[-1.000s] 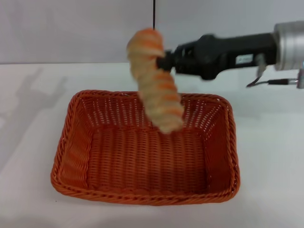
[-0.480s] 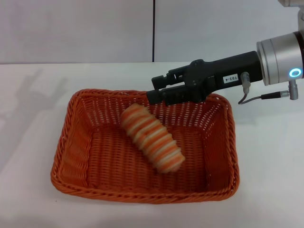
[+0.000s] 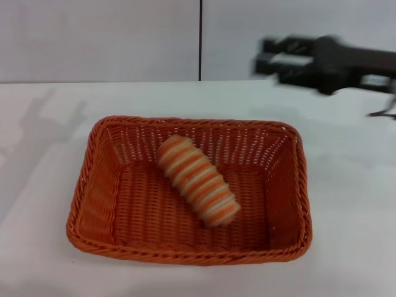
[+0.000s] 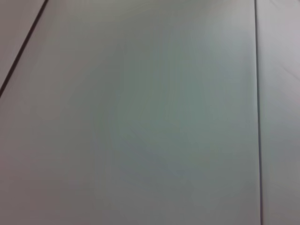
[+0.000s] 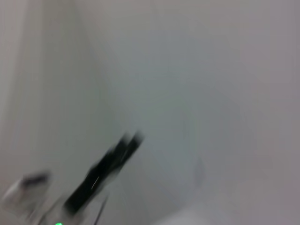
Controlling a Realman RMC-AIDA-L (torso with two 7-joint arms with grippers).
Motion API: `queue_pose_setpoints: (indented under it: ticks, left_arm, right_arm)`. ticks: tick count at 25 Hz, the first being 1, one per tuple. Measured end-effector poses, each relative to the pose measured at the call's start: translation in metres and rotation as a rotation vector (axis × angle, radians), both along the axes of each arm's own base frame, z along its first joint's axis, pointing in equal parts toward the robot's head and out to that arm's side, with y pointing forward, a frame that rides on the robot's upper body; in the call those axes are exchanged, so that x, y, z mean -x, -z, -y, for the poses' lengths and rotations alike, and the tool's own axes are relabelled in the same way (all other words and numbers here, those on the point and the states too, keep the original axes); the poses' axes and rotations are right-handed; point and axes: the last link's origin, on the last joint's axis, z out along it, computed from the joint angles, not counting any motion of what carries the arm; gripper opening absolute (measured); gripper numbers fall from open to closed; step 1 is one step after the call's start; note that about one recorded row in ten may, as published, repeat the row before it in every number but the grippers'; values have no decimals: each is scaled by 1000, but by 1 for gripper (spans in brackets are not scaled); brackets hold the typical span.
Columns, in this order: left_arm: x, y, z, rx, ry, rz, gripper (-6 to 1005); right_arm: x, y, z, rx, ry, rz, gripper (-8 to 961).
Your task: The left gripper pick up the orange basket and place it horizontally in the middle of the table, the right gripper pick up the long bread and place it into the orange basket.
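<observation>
Right gripper: raised above far right part of counter, clear of basket, blurred; jaws look a little apart w/ nothing between, holding nothing. Left gripper: blurred, at lower left of right wrist view. Long bread: lying inside orange basket, on its floor, set diagonally, one end near far wall, other toward near-right. Basket flat on counter, about mid, long side across.
</observation>
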Motion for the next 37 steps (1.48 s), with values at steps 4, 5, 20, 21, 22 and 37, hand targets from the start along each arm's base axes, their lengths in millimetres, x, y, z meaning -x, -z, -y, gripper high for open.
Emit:
queue_pose_setpoints:
  ticks: [4,5,20,21,22,37]
  left_arm:
    - [0,-1,0,-9,-2,3,813]
    - [1,-2,0,-13,-6,5,813]
    - [20,-12,7,-127,-131,31,813]
    - [21,-11,8,-133,-137,32,813]
    - [21,-9,10,-142,-146,30,813]
    - [19,2,10,-165,-173,31,813]
  right_arm:
    - [-34,-25,15,-218,28,-82,606]
    - [-43,-32,20,-285,43,-107,606]
    - [-181,-73,122,-1320,533,-208,607]
    - [-183,-73,126,-1363,549,-196,607]
    - [-185,-72,130,-1407,560,-177,607]
    - [-185,-67,128,-1516,595,-107,607]
